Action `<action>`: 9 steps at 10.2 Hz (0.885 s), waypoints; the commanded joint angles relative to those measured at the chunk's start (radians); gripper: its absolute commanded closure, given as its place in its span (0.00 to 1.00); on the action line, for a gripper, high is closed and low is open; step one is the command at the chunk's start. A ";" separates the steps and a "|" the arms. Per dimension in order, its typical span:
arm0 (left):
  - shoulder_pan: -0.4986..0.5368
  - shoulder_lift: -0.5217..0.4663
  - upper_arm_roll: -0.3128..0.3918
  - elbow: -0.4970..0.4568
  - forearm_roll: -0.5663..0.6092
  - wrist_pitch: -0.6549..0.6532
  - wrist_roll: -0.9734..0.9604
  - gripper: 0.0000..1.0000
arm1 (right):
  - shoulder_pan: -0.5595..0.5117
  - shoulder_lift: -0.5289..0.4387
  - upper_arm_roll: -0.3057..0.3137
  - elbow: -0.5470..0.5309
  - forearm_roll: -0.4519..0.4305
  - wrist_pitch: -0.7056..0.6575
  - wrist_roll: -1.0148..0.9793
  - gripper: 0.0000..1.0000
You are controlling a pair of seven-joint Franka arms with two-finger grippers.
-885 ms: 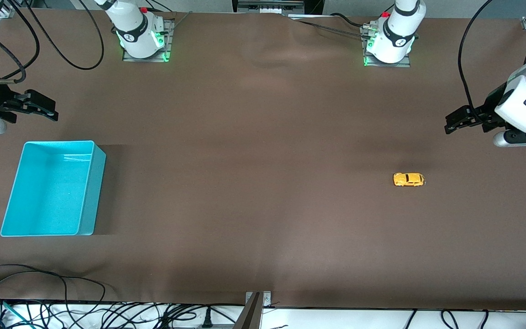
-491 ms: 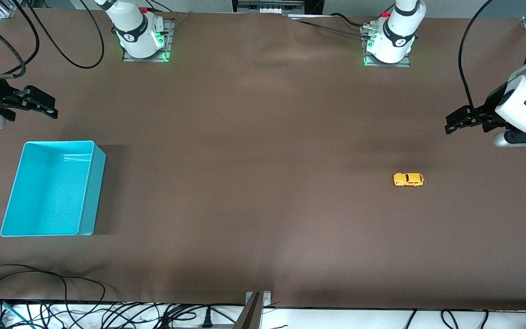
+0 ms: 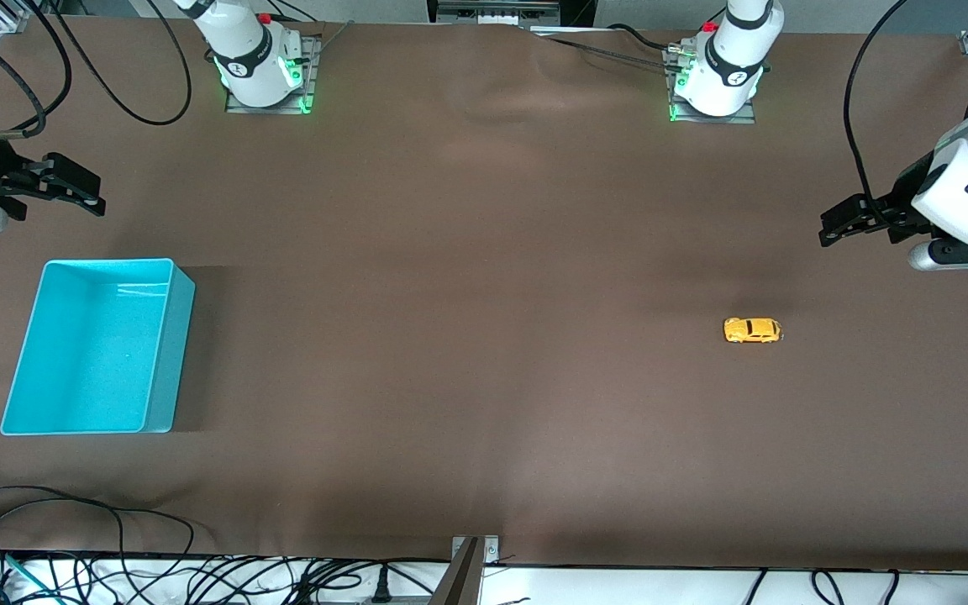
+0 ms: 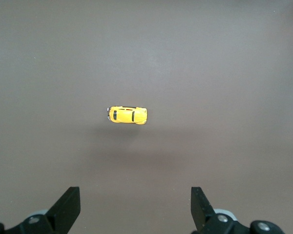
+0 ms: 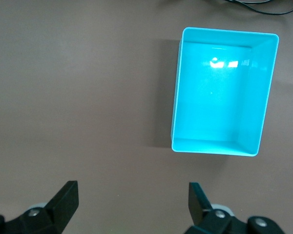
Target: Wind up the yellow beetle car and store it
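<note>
Yellow beetle car (image 3: 753, 330) seen at lower right, turquoise bin (image 3: 160, 353) at left, left gripper (image 3: 828, 227) and right gripper (image 3: 89, 197) spread wide, holding nothing, both arms cut off by frame edges.

Even overhead light, soft shadows, glare in bin (image 5: 219, 63)

yellow beetle car (image 3: 753, 330): details too small | both arms: cut off by frame edges
</note>
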 commanded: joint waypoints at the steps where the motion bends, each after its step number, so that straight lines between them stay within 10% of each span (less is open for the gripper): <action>1: 0.003 0.011 0.001 0.031 0.001 -0.013 0.028 0.00 | 0.000 0.000 0.002 0.014 0.012 -0.003 -0.003 0.00; 9: 0.001 0.014 0.004 0.042 0.002 -0.013 0.019 0.00 | 0.002 0.000 0.024 0.014 0.009 -0.006 -0.011 0.00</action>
